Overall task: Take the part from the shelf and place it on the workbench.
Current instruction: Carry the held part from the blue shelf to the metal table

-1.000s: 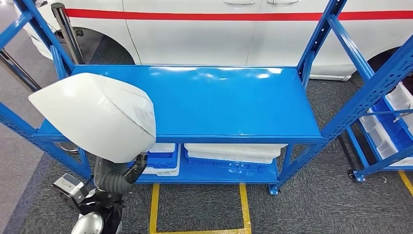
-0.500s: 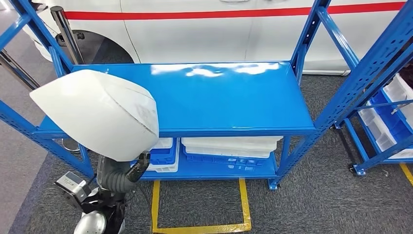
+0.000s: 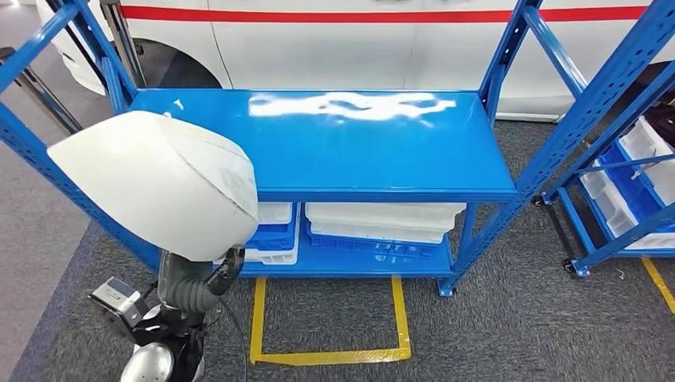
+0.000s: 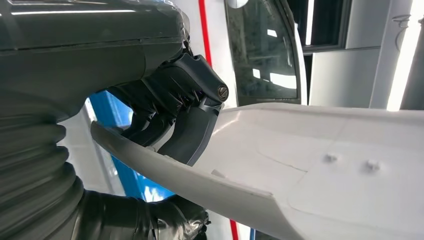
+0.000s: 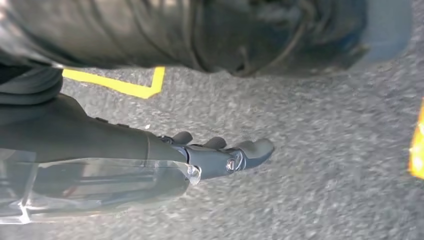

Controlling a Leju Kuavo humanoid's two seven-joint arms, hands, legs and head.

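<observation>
- My left hand grips the white part; in the left wrist view I see dark fingers pressed on the inner face of the shell, just at its curved rim, with the grey thumb below the edge.
- In the head view the part sits on top of the left arm as a big white domed shell, held up in the air at the left of the picture, in front of the left end of the blue tabletop and not resting on it.
- My right hand hangs over grey carpet; its fingers lie stretched out and a little apart, holding nothing.
- The tabletop is a glossy blue surface in a blue steel frame, with light glare along its far side.
- Under it, on the lower shelf, I see white trays stacked on blue bins.
- Yellow floor tape marks a box on the carpet in front of the frame.
- Behind the frame stands a white car with a red stripe.
- To the right, another blue rack holds white bins.
</observation>
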